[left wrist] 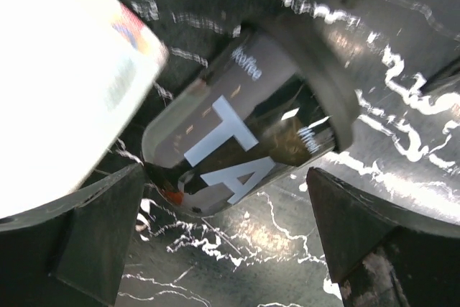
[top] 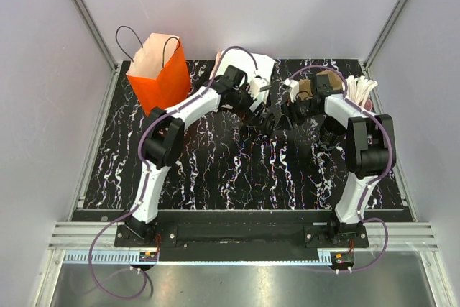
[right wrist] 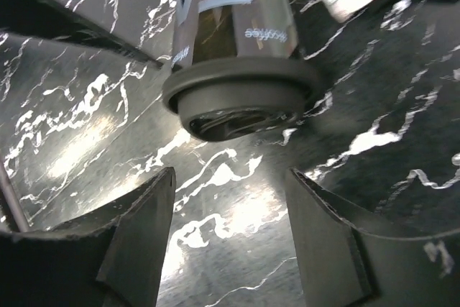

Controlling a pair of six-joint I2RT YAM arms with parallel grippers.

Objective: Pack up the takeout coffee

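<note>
We find the dark glossy cylindrical takeout coffee cup [left wrist: 244,134], lidded, large white letters on its flank, lying on its side on the black white-veined tabletop [top: 215,170] just past the tips of the left gripper [left wrist: 224,177], jaws wide and empty, its lid end facing the right gripper [right wrist: 231,177], jaws also apart, nothing between. Left wrist view gives us the flank and a blurred white packet [left wrist: 65,91] by the cup's base; right wrist view alone shows the recessed lid top. Overhead, both grippers nearly meet at back centre; the cup we cannot pick out.
</note>
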